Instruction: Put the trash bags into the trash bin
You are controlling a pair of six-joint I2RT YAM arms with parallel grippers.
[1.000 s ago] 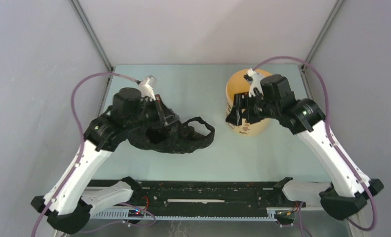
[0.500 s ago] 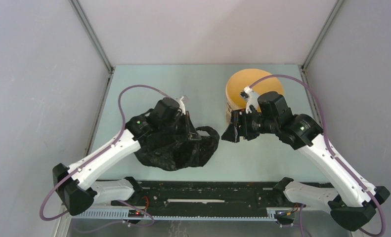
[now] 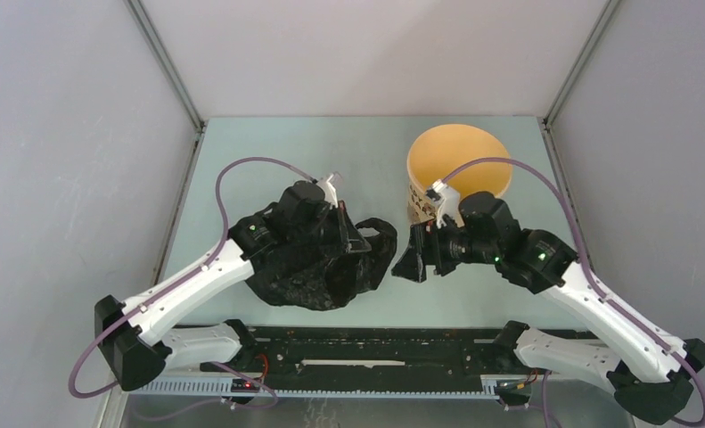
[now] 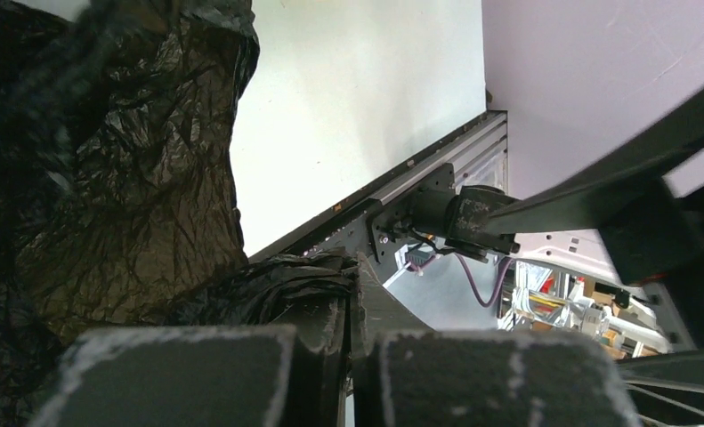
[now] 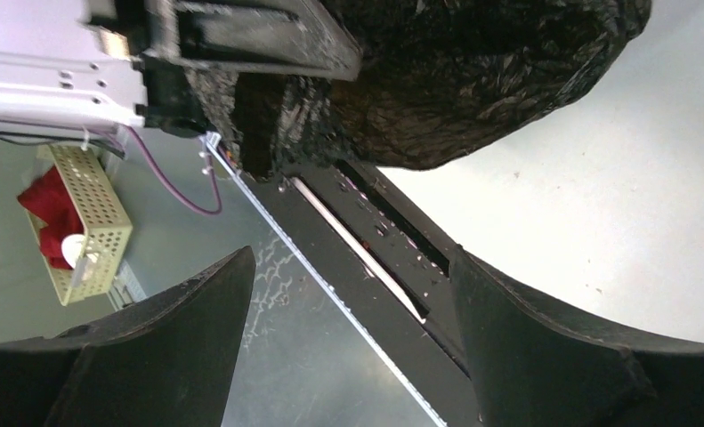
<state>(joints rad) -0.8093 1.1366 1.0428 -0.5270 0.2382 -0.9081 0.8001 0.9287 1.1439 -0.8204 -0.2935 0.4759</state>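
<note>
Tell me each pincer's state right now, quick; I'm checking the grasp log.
Left pincer: closed, holding the trash bag.
Right pincer: open, holding nothing.

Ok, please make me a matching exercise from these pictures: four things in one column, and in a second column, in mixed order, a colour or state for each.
Column one
1. bag
2. bin
3. left gripper
4. right gripper

Column two
A. open, holding nothing
B. black and crinkled
C. shut on the bag
D. yellow, mouth facing up

Pairs: 1-B, 2-D, 3-C, 4-A
</note>
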